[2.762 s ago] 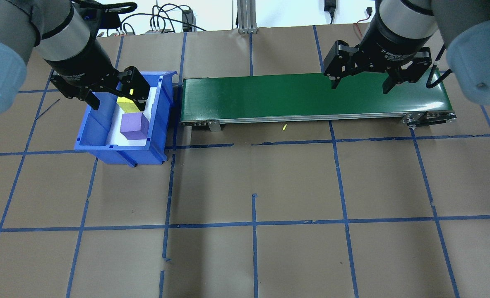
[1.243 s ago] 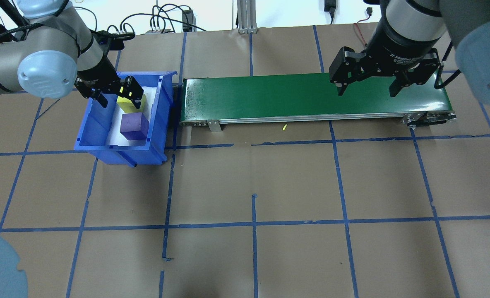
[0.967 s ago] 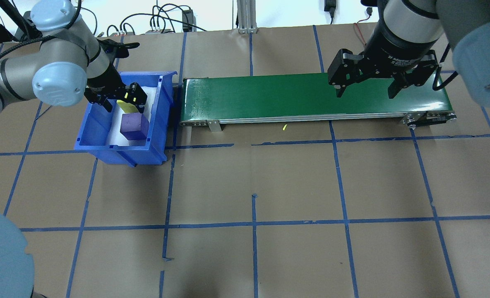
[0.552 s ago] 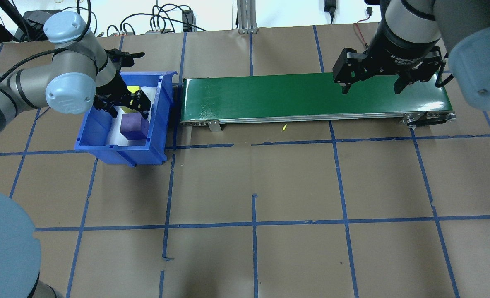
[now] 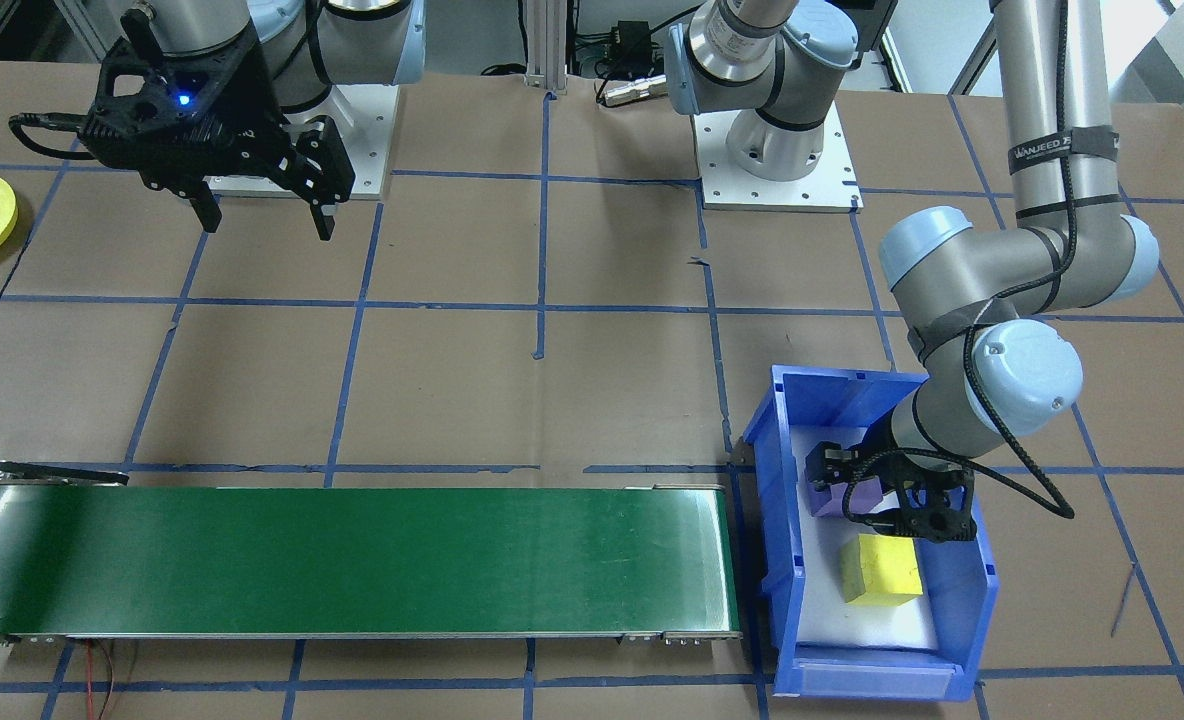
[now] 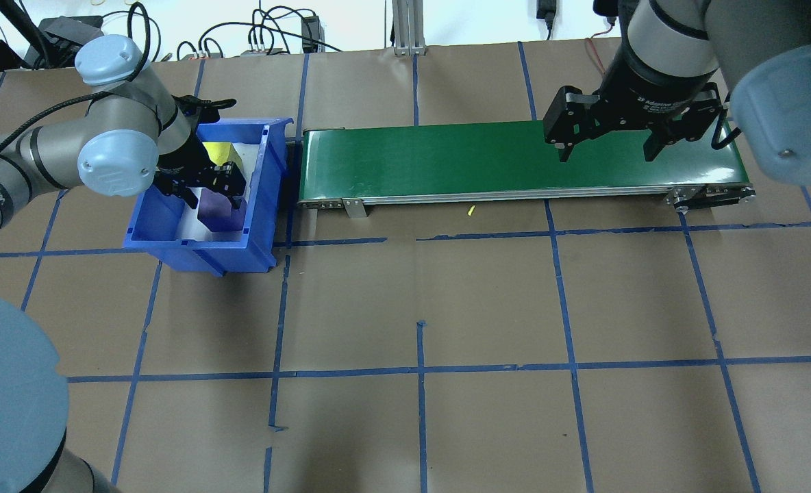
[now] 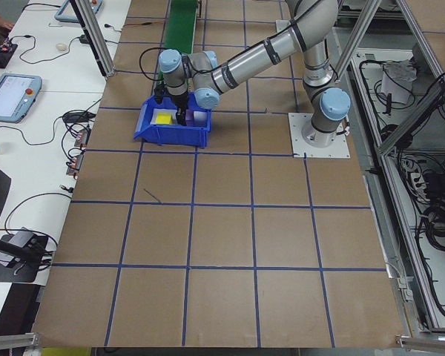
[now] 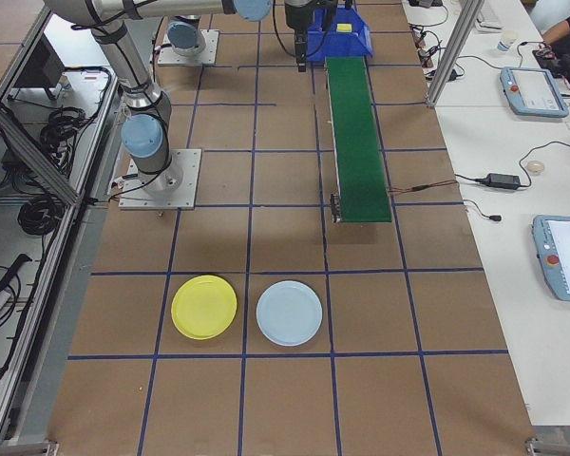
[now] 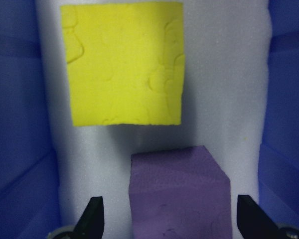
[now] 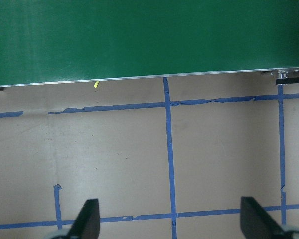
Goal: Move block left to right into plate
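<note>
The left pincer [image 6: 204, 191] has dropped into the blue bin [image 6: 152, 218] and now straddles the purple block [image 9: 179, 194], its fingers spread on either side and not yet touching it; the yellow block [image 9: 122, 62] lies just beyond on the white foam liner [image 9: 224, 99]. Earlier the same pincer hovered over the yellow block, higher and nearer the bin's back wall, so it has moved forward and down, which I judge means the purple block is the chosen piece and the grasp is about to begin. The right pincer [image 6: 604, 144] hangs spread and empty over the bare table beside the green conveyor [image 6: 446, 161], barely shifted from where it was. The yellow plate [image 8: 204, 307] sits on the table well apart from the bin, beyond the conveyor's other end, next to a pale blue plate [image 8: 289, 313]. Nothing has yet been lifted; the whole transfer remains ahead.
</note>
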Robot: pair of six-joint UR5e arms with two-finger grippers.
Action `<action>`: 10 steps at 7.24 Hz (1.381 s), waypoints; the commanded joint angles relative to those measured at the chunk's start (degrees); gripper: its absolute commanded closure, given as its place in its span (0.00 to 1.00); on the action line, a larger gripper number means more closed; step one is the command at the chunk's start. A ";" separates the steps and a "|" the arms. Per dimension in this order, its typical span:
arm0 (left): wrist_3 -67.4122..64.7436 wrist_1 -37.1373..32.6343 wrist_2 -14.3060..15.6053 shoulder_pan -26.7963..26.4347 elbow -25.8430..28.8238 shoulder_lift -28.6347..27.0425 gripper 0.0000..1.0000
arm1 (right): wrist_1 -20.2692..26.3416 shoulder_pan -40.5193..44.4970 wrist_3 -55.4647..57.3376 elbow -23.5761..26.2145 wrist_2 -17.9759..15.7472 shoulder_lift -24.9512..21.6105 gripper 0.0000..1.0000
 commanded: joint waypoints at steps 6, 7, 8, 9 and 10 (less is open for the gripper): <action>-9.41 -11.14 -0.43 -4.48 9.83 7.60 0.73 | -0.42 -1.04 0.02 -0.96 0.20 0.29 0.00; -14.66 -10.36 -0.43 -8.51 10.55 7.60 0.73 | -0.51 -1.04 0.11 -0.88 0.11 0.29 0.00; -17.06 -9.04 -0.43 -11.43 10.65 7.25 0.73 | 0.27 -1.30 0.20 -0.96 -0.15 0.29 0.00; -19.08 -6.25 -1.13 -12.76 10.47 6.55 0.73 | 0.63 -1.30 -0.06 -0.96 -0.32 0.29 0.00; -19.45 -4.04 -1.40 -14.34 10.47 4.37 0.73 | 0.72 -1.04 -0.07 -0.35 -0.59 0.20 0.00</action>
